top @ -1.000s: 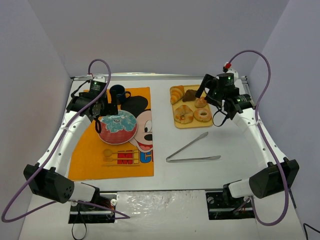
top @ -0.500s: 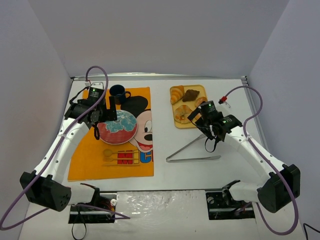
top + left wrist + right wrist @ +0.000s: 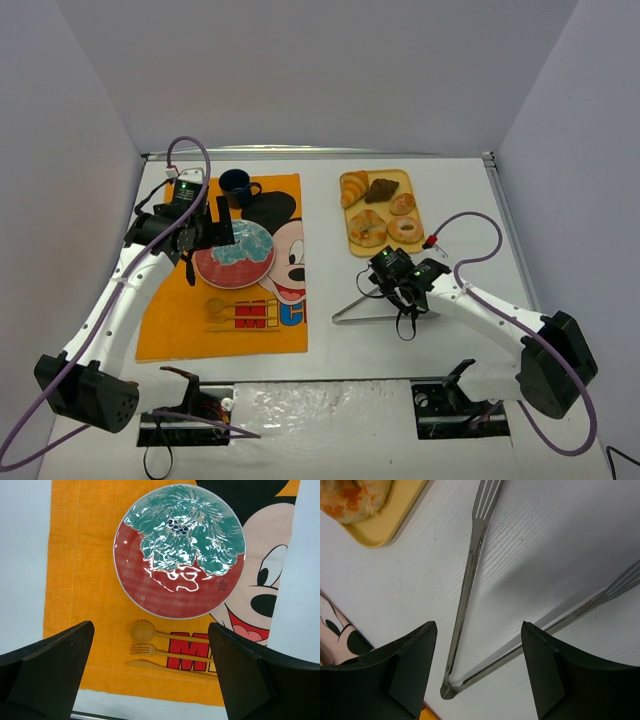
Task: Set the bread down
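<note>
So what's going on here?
The job is placing the croissant, which sits untouched on its tray. The right gripper, open, hovers over the tongs lying on the table, one finger on either side. The left gripper, also open, hangs above the empty plate.

croissant (image 3: 353, 187): I count 1
chocolate pastry (image 3: 381, 190): 1
ring doughnuts (image 3: 367, 228) (image 3: 405, 230) (image 3: 402, 204): 3
tray (image 3: 404, 181): 1
plate (image 3: 165, 597): 1
mug (image 3: 237, 185): 1
tongs (image 3: 468, 587): 1
wooden cutlery (image 3: 150, 650): 3
placemat (image 3: 175, 310): 1

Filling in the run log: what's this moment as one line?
right gripper: open over tongs hinge | left gripper: open above plate | croissant: on tray, untouched
</note>
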Tool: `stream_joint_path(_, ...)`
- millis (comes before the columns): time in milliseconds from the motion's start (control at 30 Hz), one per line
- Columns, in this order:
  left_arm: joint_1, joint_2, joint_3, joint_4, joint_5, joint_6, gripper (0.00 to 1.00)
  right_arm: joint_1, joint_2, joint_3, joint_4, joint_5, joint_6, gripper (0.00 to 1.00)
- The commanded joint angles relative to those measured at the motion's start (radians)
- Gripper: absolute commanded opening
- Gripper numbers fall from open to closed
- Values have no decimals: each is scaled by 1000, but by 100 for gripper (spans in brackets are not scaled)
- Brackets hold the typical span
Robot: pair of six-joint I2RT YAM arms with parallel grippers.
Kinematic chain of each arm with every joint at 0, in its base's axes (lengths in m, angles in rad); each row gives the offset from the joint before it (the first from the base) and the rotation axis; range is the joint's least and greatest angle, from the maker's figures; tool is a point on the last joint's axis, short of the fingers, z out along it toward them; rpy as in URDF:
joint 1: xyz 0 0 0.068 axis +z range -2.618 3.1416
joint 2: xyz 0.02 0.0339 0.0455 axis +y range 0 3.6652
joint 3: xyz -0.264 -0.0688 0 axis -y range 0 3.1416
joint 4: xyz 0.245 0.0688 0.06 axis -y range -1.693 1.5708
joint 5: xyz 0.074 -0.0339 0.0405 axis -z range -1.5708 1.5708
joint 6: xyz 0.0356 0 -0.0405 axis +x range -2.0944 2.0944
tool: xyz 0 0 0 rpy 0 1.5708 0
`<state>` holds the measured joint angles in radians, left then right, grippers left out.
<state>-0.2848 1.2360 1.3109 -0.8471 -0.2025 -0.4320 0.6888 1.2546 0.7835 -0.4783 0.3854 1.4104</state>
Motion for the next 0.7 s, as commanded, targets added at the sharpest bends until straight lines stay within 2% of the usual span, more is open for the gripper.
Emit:
stream_joint_path(0,7,-30,27,40,6,-19,97,9,55,47,3,144,35,64)
stream_joint_path(400,7,-6,44,37,-7,-8,97,21,278,181,33,172,-27,64)
stream_joint_path(667,7,-8,30,34,-22,6,97,40,311,145,35,157,8,59)
